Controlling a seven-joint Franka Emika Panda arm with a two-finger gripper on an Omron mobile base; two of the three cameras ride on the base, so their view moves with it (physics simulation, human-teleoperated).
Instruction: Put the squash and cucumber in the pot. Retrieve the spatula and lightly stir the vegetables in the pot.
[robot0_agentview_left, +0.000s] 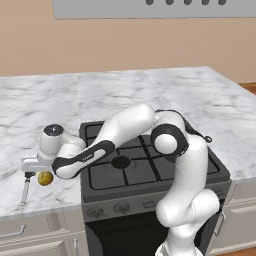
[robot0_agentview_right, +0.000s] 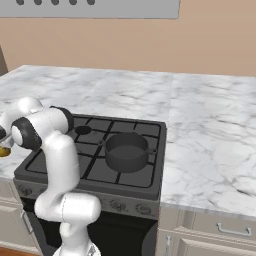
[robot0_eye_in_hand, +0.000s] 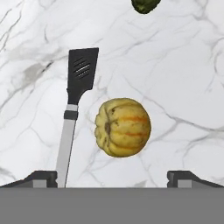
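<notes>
Our claw (robot0_eye_in_hand: 112, 177) hangs released above the squash (robot0_eye_in_hand: 123, 127) on the bench (robot0_eye_in_hand: 183, 87); the spatula (robot0_eye_in_hand: 75, 100) lies just beside the squash, the cucumber (robot0_eye_in_hand: 145, 5) beyond it.

Squash (robot0_eye_in_hand: 123, 127) beside spatula (robot0_eye_in_hand: 75, 105), on counter (robot0_eye_in_hand: 175, 78)

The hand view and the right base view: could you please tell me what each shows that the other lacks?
Hand view alone: the black-bladed, grey-handled spatula lying beside the ribbed yellow-tan squash, apart from it, with a dark-green cucumber at the top edge and the end effector open. Right base view alone: the round dark pot on the black stove. Shared: the marble counter.
</notes>
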